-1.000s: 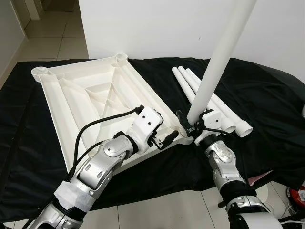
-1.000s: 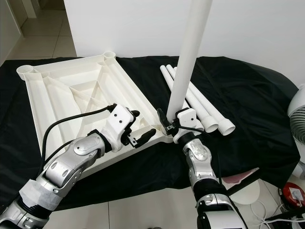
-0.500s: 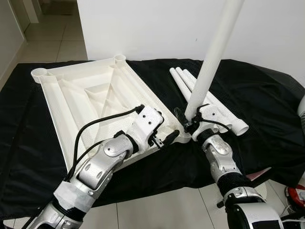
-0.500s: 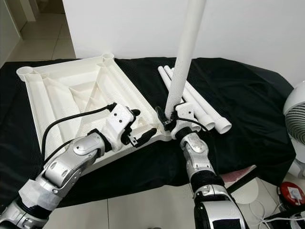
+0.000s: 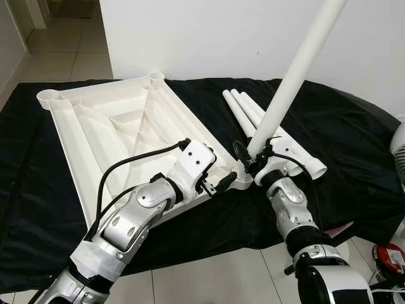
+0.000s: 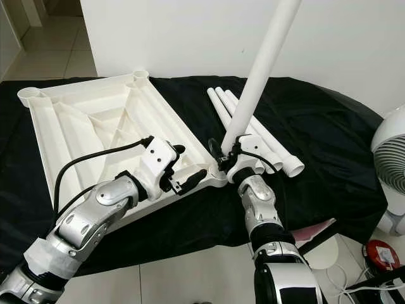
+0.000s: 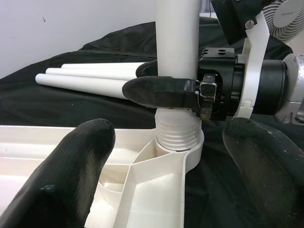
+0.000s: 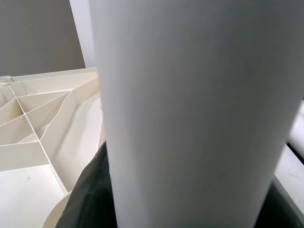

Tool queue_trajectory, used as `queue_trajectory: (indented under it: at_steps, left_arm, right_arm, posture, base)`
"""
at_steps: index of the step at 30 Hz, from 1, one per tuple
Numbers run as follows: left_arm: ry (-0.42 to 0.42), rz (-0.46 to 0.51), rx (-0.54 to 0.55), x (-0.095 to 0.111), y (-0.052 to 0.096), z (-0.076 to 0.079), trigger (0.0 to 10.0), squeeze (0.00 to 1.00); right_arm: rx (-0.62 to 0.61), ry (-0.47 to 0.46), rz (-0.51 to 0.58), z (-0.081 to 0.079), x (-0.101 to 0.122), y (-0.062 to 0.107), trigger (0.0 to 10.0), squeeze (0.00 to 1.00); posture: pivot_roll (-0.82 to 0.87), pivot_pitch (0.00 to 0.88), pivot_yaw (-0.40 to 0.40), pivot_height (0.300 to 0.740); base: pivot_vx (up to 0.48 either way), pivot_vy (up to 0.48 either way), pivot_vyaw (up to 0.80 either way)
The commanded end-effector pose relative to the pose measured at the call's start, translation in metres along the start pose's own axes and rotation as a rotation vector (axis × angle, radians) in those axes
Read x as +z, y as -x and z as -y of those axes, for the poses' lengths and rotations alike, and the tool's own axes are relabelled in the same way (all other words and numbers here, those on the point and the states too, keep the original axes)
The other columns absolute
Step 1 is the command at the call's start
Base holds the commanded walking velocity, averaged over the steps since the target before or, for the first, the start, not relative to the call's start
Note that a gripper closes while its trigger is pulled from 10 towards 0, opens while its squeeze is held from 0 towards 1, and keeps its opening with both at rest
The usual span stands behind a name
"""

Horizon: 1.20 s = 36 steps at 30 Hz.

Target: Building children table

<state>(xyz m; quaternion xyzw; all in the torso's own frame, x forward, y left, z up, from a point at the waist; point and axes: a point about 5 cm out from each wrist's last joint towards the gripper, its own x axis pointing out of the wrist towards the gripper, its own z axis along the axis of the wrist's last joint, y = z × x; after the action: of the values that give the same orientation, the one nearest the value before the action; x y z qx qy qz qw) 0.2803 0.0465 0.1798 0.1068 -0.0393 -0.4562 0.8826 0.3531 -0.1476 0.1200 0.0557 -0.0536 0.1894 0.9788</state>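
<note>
A white table top [image 5: 114, 120] lies upside down on a black cloth [image 5: 354, 139]. A long white leg [image 5: 291, 82] stands in its near right corner socket [image 7: 190, 152], leaning to the right, with its threaded end [image 7: 175, 133] seated in the socket. My right gripper [image 5: 250, 158] is shut on the leg just above the thread. My left gripper [image 5: 221, 183] hovers at the same corner. It is open, and its fingers [image 7: 80, 171] stand apart on either side of the rim.
Three spare white legs [image 5: 253, 114] lie side by side on the cloth behind the right arm. A white fan [image 6: 392, 152] stands at the far right, with a red object [image 6: 380, 253] on the tiled floor below it. A white wall rises behind the table.
The leg in my right gripper has tipped further to the right, its foot staying in the corner socket. The left gripper has held its place at the corner.
</note>
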Motion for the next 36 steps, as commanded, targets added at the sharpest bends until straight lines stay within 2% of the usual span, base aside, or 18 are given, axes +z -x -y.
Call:
queue_trajectory:
  at_steps: [1, 3, 7, 11, 14, 17, 21, 25, 32, 36]
  left_arm:
    - [-0.012, 0.000, -0.081, 0.003, 0.001, 0.004, 10.0, 0.00]
    - [-0.012, 0.000, -0.081, 0.003, 0.001, 0.003, 10.0, 0.00]
    - [-0.015, 0.000, -0.081, 0.003, 0.001, 0.003, 10.0, 0.00]
    - [-0.015, 0.001, -0.074, 0.003, 0.000, 0.002, 10.0, 0.00]
    - [-0.014, 0.003, -0.071, 0.003, 0.001, 0.002, 10.0, 0.00]
    - [-0.014, 0.004, -0.070, 0.003, 0.001, 0.002, 10.0, 0.00]
    - [-0.011, 0.009, -0.070, 0.004, -0.001, 0.002, 10.0, 0.00]
    - [-0.012, 0.010, -0.070, 0.004, -0.002, 0.002, 10.0, 0.00]
    - [-0.014, 0.012, -0.069, 0.004, -0.003, 0.001, 10.0, 0.00]
    - [-0.014, 0.014, -0.068, 0.005, -0.003, 0.001, 10.0, 0.00]
  right_arm:
    - [-0.057, -0.100, -0.272, -0.001, -0.058, 0.030, 10.0, 0.00]
    - [-0.056, -0.099, -0.270, -0.001, -0.057, 0.029, 10.0, 0.00]
    - [-0.037, -0.045, -0.190, -0.007, -0.049, 0.025, 10.0, 0.00]
    - [-0.106, -0.026, -0.117, -0.012, -0.040, 0.021, 10.0, 0.00]
    - [-0.163, -0.030, -0.104, -0.016, -0.040, 0.021, 10.0, 0.00]
    - [-0.183, -0.030, -0.104, -0.017, -0.041, 0.020, 10.0, 0.00]
    - [-0.322, -0.038, -0.119, -0.023, -0.045, 0.020, 10.0, 0.00]
    - [-0.345, -0.045, -0.126, -0.023, -0.045, 0.019, 10.0, 0.00]
    - [-0.433, -0.046, -0.150, -0.022, -0.036, 0.007, 10.0, 0.00]
    - [-0.549, -0.046, -0.229, -0.016, -0.035, 0.002, 10.0, 0.00]
  posture:
    - [0.07, 0.087, -0.043, 0.740]
    - [0.07, 0.087, -0.043, 0.740]
    - [0.07, 0.088, -0.044, 0.740]
    - [0.07, 0.089, -0.047, 0.740]
    - [0.07, 0.089, -0.047, 0.740]
    - [0.07, 0.089, -0.047, 0.740]
    - [0.06, 0.087, -0.053, 0.740]
    - [0.06, 0.087, -0.053, 0.740]
    - [0.06, 0.083, -0.057, 0.740]
    - [0.06, 0.081, -0.060, 0.740]
  base:
    - [0.000, 0.000, 0.00]
    - [0.000, 0.000, 0.00]
    - [0.000, 0.000, 0.00]
    - [0.000, 0.000, 0.00]
    - [0.000, 0.000, 0.00]
    - [0.000, 0.000, 0.00]
    - [0.000, 0.000, 0.00]
    - [0.000, 0.000, 0.00]
    - [0.000, 0.000, 0.00]
    - [0.000, 0.000, 0.00]
